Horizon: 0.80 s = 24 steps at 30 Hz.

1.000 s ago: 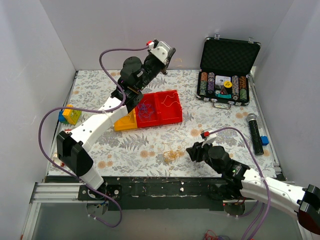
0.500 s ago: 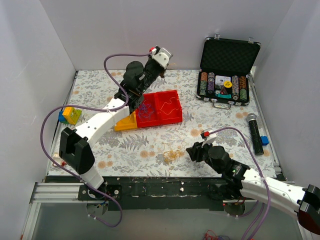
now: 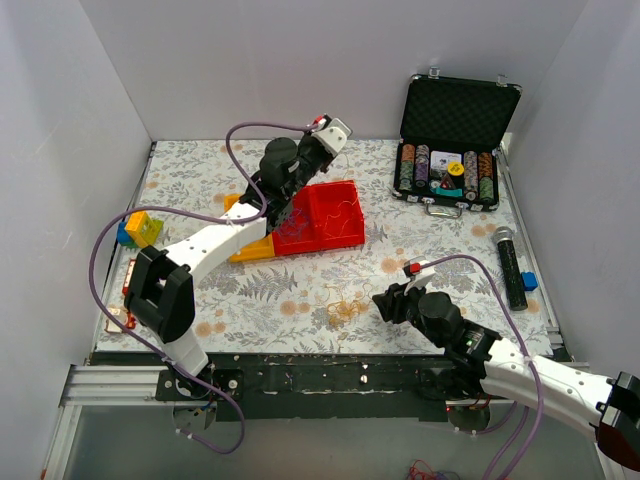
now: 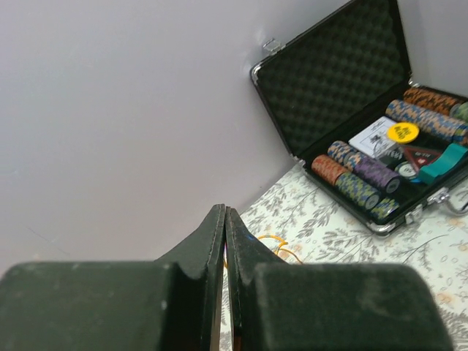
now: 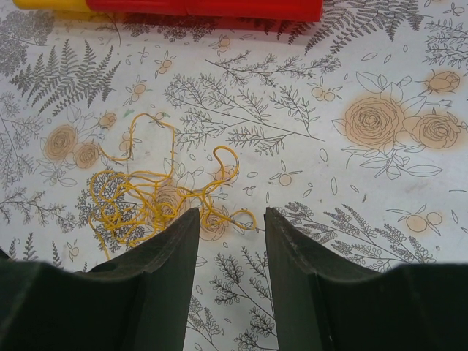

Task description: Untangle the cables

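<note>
- Right claw (image 5: 230, 216): fingers spread, low over the flowered tabletop (image 5: 380, 183), gripping nothing.
- A tangle of yellow cables (image 5: 142, 201) lies flat just to its left, with one strand reaching in between the fingers.
- A red tray (image 5: 219, 7) sits well beyond.
- Left claw (image 4: 224, 213): pressed together, pointing at the back wall (image 4: 110, 110).
- A thin orange loop (image 4: 276, 241) shows just past its tips; I cannot tell whether it is pinched.
- An open chip case (image 4: 344, 80) stands further off to the right.

An open chip case (image 3: 460, 108) stands far right, what looks like a microphone (image 3: 511, 266) lies nearer, and a red tray (image 3: 340, 232) sits mid-table.
</note>
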{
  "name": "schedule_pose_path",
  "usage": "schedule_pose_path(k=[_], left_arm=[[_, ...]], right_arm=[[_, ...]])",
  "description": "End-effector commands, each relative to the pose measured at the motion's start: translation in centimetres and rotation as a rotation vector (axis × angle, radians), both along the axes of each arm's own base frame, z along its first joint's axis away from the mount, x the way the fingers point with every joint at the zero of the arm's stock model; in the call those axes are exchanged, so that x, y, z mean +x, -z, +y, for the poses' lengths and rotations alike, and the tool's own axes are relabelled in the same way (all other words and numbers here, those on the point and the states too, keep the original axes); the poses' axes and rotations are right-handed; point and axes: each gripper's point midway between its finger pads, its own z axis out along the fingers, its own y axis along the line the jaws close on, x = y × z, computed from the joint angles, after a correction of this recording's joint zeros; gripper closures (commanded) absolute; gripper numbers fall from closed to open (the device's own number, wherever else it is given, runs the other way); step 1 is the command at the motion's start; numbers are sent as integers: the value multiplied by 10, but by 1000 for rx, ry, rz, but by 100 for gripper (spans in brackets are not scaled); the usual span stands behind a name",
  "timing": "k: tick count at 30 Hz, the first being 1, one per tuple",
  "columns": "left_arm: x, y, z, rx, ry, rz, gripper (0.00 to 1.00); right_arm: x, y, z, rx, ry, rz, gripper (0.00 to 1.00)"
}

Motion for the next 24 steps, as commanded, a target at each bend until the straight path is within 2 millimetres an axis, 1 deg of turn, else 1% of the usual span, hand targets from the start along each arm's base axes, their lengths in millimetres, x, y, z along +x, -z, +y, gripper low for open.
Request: schedule_pose_path(k=[1,3,5,8,11,13,14,18,20,24], left_arm=[[13,27,16,91,-98,1,100],[15,47,24,142,-138,14,100],[16,62,33,182,-170,9,100],[12,74,41,222,-177,7,100],[3,87,43,282,-146,-4,100],[-3,101,43,326,-116,7,100],[-5,102,43,331,-106,13,100],[-11,112,31,331,-50,71,100],[-18,117,15,311,14,103,100],[-32,137,-12,305,86,198,100]], right_arm=[[3,-4,-1,18,20,-16,51],[3,-4,0,18,19,-14,52],[4,-4,-1,17,20,-15,51],[3,-3,0,13,19,-12,51],[3,-2,0,12,19,-11,51],[4,-3,1,12,17,-11,51],[4,-2,1,11,16,-9,51],[5,-3,2,10,17,-10,51],[5,-4,2,11,17,-12,51],[5,-4,1,8,23,-11,51]])
